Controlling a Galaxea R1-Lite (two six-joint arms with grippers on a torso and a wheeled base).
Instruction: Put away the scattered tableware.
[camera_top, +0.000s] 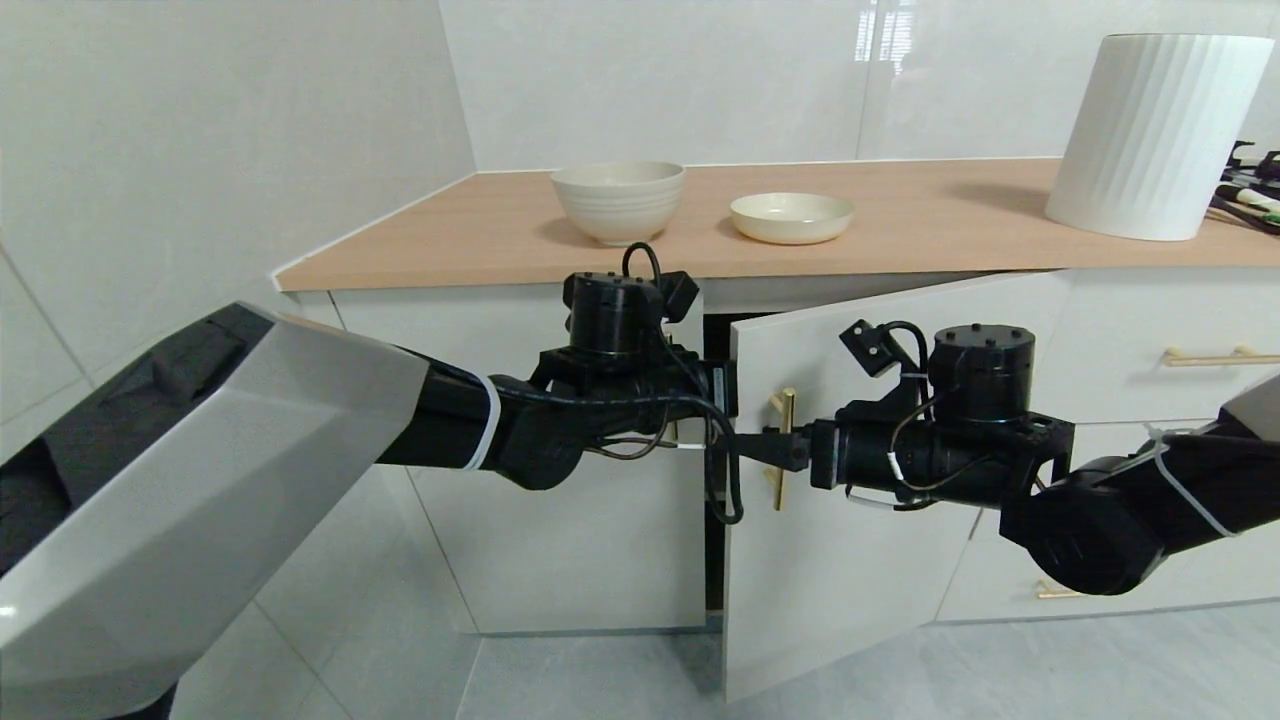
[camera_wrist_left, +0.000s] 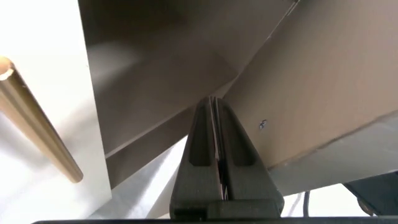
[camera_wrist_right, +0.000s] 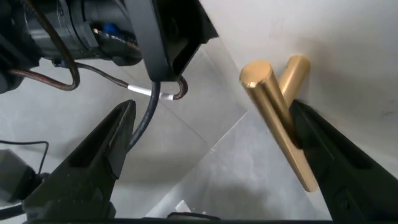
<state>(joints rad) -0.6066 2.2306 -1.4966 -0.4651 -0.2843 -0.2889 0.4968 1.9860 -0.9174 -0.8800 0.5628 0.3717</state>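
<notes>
Deep cream ribbed bowl: upright, on countertop, above and beyond left gripper jaws. Shallow cream dish: upright, near bowl, not touching, above right gripper jaws.

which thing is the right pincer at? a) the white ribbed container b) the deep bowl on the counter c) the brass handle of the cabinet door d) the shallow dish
C: the right pincer stands open with the brass handle between its fingers, on the part-open cabinet door.
</notes>
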